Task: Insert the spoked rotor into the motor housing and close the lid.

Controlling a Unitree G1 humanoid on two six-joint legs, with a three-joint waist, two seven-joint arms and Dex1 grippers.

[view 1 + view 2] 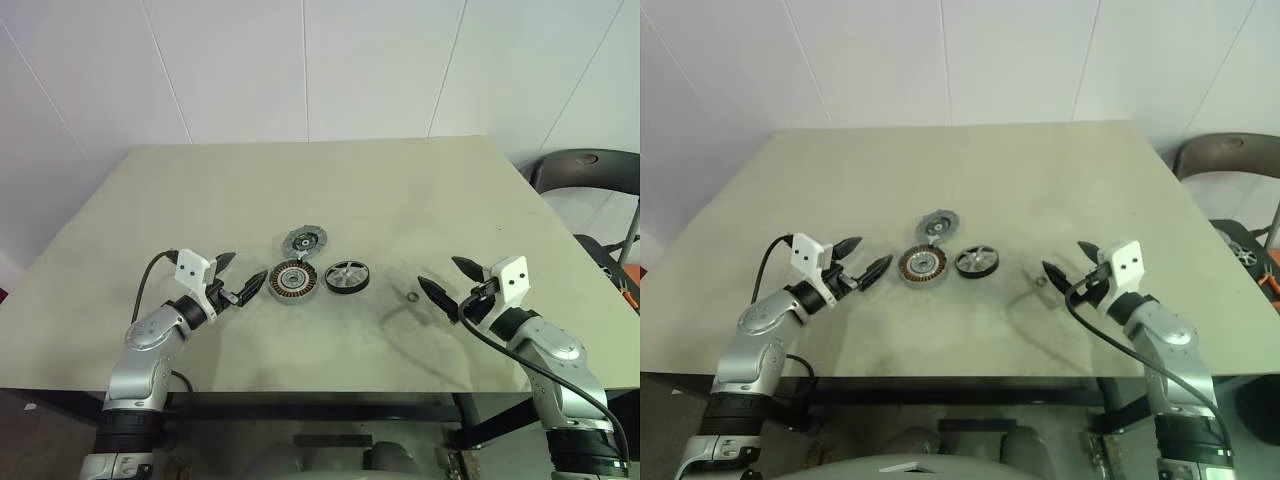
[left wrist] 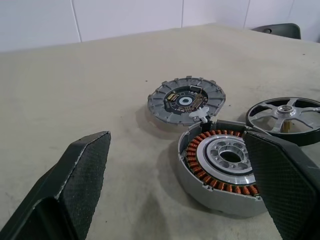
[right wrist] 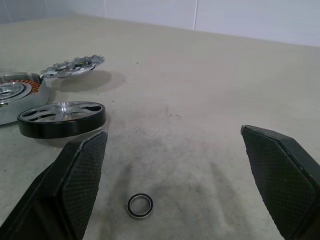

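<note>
Copper-brown windings ring the pale hub of the round motor housing (image 1: 294, 283), which you see lying flat on the pale grey-green table (image 1: 400, 190), around its middle and a little toward the near edge. Just beside it, toward the right edge, lies the spoked rotor (image 1: 347, 276) — a disc with a thick black rim and shiny silver spokes. The flat grey-silver round lid (image 1: 304, 240) with its dark centre sits on the housing's far side, its tab meeting the housing's rim. A small dark washer ring (image 1: 410, 296) lies apart, nearer the right edge.

Your left gripper (image 1: 240, 278) hovers close to the housing, fingers spread wide and holding nothing. Your right gripper (image 1: 447, 280) — also wide and empty — hangs near the washer.
</note>
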